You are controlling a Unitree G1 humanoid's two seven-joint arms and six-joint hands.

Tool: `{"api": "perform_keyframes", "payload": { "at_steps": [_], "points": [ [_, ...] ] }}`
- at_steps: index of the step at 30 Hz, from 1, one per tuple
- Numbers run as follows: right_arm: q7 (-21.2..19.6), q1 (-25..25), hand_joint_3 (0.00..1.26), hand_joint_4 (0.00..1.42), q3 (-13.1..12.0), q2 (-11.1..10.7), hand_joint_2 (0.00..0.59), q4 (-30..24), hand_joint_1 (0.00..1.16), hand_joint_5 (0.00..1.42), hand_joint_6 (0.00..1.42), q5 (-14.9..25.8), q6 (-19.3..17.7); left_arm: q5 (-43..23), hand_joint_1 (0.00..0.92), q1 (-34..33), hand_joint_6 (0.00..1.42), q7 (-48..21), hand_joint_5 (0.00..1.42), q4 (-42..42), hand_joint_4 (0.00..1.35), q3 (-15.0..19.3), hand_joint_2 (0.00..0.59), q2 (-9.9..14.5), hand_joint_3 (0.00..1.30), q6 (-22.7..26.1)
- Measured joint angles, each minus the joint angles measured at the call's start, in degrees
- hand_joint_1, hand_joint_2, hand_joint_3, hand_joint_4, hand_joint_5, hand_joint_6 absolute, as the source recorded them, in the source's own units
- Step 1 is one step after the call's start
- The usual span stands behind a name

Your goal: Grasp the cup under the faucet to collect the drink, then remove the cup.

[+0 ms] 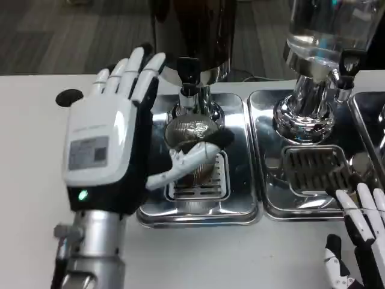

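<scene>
1. My left hand (pixel 111 129) is raised at the left of the near-left drip tray (pixel 240 208), white back toward the camera, fingers extended up and slightly apart. The thumb reaches right, across the tray's grille.
2. The cup (pixel 191 133) stands on that tray, directly under the dark dispenser's faucet (pixel 189 81). It is ribbed, see-through glass; its outline blends with the tray and is hard to make out.
3. My thumb is in the air between the camera and the cup, not touching it. My palm is hidden behind the hand's back, but the cup is not gripped.
4. My right hand (pixel 358 241) sits at the near right corner, cut off by the frame edge. The visible fingers are straight and apart, holding nothing.
5. A second dispenser (pixel 319 57) with a clear vessel stands over the right tray (pixel 271 150); its top is cut off.
6. A dark round spot (pixel 69 96) lies on the table (pixel 30 180), far left.
</scene>
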Motion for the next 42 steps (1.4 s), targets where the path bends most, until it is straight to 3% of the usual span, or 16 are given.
{"api": "perform_keyframes", "payload": {
  "at_steps": [5,11,15,18,23,29,35,42],
  "points": [
    [0.2,-0.2,0.12,0.0,-0.1,0.0,0.482,-0.8,0.21,0.0,0.0,0.1,-0.3,-2.9,0.0,10.8,0.1,5.8,0.11,-1.1,0.0,3.9,0.054,1.5,0.13,-3.9],
    [2.8,-2.5,0.02,0.0,0.0,0.0,0.35,-2.5,0.3,0.0,0.0,1.4,-1.1,-4.1,0.0,19.1,0.09,11.3,0.11,4.0,0.0,5.5,0.053,3.5,0.13,-7.9],
    [9.3,-5.4,0.0,0.0,0.5,1.0,0.29,-3.8,0.38,0.0,0.0,4.9,-0.7,-3.4,0.0,21.7,0.09,16.8,0.1,9.4,0.0,5.0,0.053,4.2,0.13,-10.3],
    [15.7,-9.4,0.0,0.0,1.3,2.7,0.274,-5.6,0.42,0.0,0.0,7.3,0.9,-3.7,0.0,22.7,0.08,19.8,0.1,15.1,0.0,4.5,0.052,4.4,0.13,-11.8],
    [22.4,-13.3,0.0,0.0,2.3,5.2,0.253,-7.4,0.51,0.0,0.0,9.4,3.8,-3.9,0.0,21.6,0.08,21.4,0.1,19.6,0.0,3.8,0.054,5.6,0.13,-13.0],
    [31.5,-21.2,0.0,0.0,2.6,8.8,0.214,-7.5,0.58,0.0,0.0,13.0,11.0,-4.3,0.0,19.4,0.08,21.7,0.1,22.2,0.0,2.9,0.056,6.2,0.13,-13.6],
    [36.4,-28.2,0.0,0.0,2.6,10.6,0.211,-2.5,0.58,0.0,0.01,16.4,16.4,-4.9,0.0,19.1,0.07,21.7,0.1,22.0,0.0,3.6,0.06,6.9,0.14,-14.0],
    [37.7,-35.1,0.0,0.0,3.1,13.0,0.187,4.4,0.53,0.0,0.0,20.5,18.8,-6.3,0.0,19.7,0.06,21.7,0.1,21.8,0.0,3.9,0.067,7.7,0.18,-14.0]
  ]
}}
